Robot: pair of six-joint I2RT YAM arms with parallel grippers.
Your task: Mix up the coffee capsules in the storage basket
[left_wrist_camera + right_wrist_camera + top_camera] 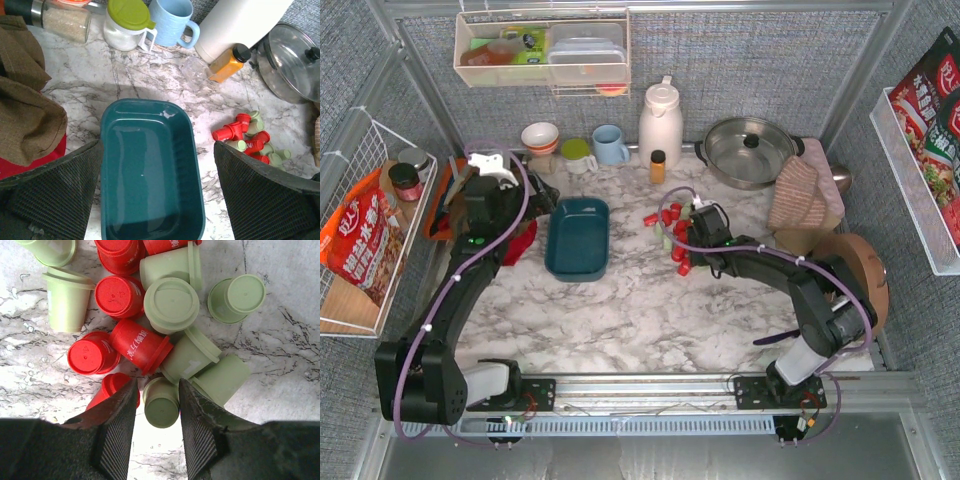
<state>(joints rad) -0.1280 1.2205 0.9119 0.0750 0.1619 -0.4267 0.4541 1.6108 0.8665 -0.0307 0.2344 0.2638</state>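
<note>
Coffee capsules [672,232], red and pale green, lie heaped on the marble table [650,300], right of the teal storage basket [578,237]. Your right gripper [157,392] closely flanks one green capsule [161,407]; you cannot tell whether it grips. Your left gripper [157,150] hangs spread wide over the basket, holding nothing.

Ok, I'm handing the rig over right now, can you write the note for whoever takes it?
Left pincer: open, empty, above the basket.
Right pincer: straddles one green pod at the edge of the heap; grip not confirmed.
Pods: red and green, heaped on the table to the right of the basket.
Done: nothing, the basket holds no pods yet.
Left: move the pods into the basket and mix the colours.
</note>
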